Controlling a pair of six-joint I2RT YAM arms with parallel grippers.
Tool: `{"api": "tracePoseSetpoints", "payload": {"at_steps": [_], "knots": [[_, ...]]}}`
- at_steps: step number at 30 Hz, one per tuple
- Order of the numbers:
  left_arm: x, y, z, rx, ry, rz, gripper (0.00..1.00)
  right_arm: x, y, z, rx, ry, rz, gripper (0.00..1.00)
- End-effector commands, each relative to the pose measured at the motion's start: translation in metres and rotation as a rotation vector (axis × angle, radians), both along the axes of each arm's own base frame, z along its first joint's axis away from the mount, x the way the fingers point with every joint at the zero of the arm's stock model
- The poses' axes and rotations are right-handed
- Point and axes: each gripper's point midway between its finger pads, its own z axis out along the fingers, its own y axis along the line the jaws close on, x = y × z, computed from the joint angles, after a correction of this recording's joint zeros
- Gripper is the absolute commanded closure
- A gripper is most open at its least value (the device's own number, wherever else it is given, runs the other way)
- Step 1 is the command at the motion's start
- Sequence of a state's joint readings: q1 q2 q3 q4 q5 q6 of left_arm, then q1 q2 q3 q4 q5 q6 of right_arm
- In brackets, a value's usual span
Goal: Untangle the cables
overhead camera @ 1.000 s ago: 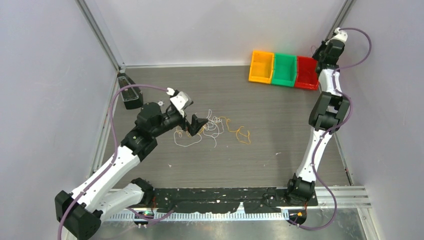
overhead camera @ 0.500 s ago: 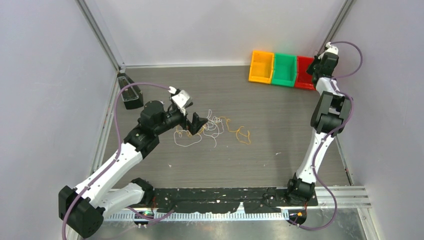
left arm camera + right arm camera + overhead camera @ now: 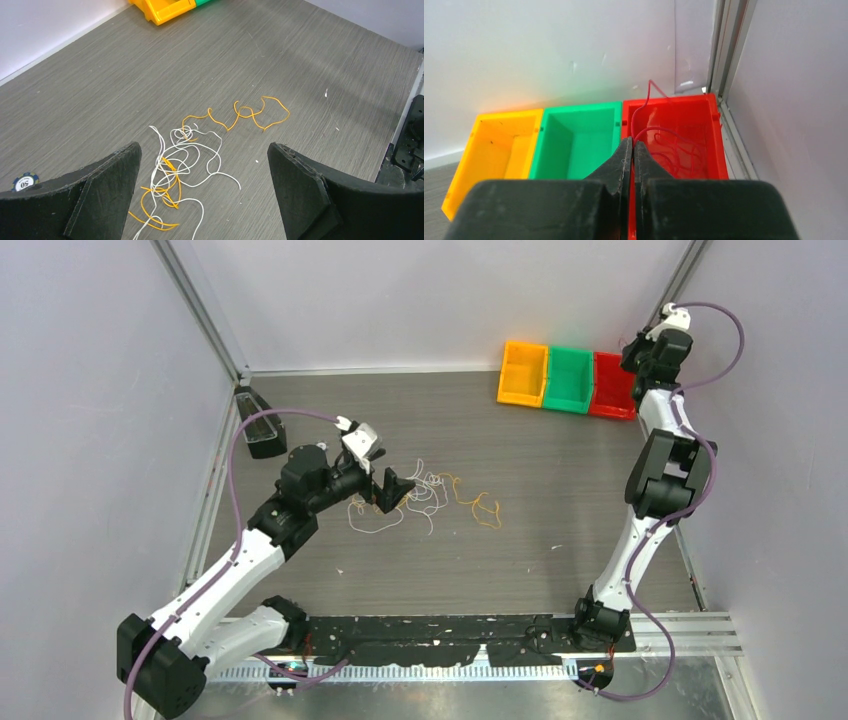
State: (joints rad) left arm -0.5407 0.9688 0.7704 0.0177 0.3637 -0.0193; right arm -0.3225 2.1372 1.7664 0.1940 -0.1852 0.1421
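While my left tool (image 3: pixel 202 146) hangs wide open over the tangled white and orange cables (image 3: pixel 172 165) at the middle of the desk (image 3: pixel 300 75), my right tool (image 3: pixel 633 142) is pinched tight on a red cable (image 3: pixel 632 125) above the red bin (image 3: pixel 719 150) at the desk's far right corner.

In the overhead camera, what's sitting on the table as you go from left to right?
dark container → cables → yellow bin → green bin → red bin
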Motion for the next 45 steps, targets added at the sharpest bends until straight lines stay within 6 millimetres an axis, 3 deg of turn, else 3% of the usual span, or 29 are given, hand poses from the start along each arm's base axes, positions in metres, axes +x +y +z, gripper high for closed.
{"api": "tracePoseSetpoints", "payload": {"at_steps": [1,15,19,20,24,25,27,29,35,37,40,43,45], "knots": [[0.000,0.000,0.013,-0.036,-0.040,-0.003,0.01,-0.002,-0.004,-0.001,-0.030,0.014,-0.014,0.95],[0.007,0.000,0.002,-0.032,-0.011,0.003,0.01,0.028,-0.032,-0.062,-0.063,0.175,-0.078,0.95],[0.009,-0.001,-0.001,-0.028,0.003,0.003,0.00,0.044,-0.039,-0.064,-0.066,0.181,-0.086,0.95],[0.009,0.000,-0.001,-0.025,0.004,0.004,0.00,0.045,-0.039,-0.074,-0.054,0.195,-0.086,0.95],[0.014,0.002,0.000,-0.012,0.006,0.021,0.00,0.047,-0.031,-0.071,-0.037,0.190,-0.049,0.92],[0.016,0.003,0.001,-0.007,0.009,0.029,0.00,0.046,-0.028,-0.067,-0.035,0.189,-0.032,0.89],[0.022,0.007,0.002,0.013,0.017,0.061,0.00,0.042,-0.025,-0.053,-0.047,0.184,-0.015,0.61],[0.027,0.013,0.001,0.033,0.050,0.104,0.00,0.035,-0.022,-0.034,-0.080,0.173,0.007,0.40],[0.029,0.021,0.012,0.043,0.074,0.136,0.00,0.001,-0.008,0.035,-0.194,0.123,0.062,0.07],[0.032,0.028,0.009,0.078,0.098,0.166,0.01,-0.012,-0.003,0.053,-0.229,0.120,0.085,0.01],[0.037,0.045,0.001,0.163,0.154,0.208,0.01,-0.033,0.006,0.073,-0.275,0.149,0.129,0.05],[0.032,0.059,-0.007,0.245,0.282,0.203,0.00,-0.052,0.016,0.080,-0.340,0.211,0.207,0.05],[0.021,0.067,-0.019,0.292,0.402,0.179,0.00,-0.073,0.046,0.084,-0.340,0.248,0.386,0.05]]}}
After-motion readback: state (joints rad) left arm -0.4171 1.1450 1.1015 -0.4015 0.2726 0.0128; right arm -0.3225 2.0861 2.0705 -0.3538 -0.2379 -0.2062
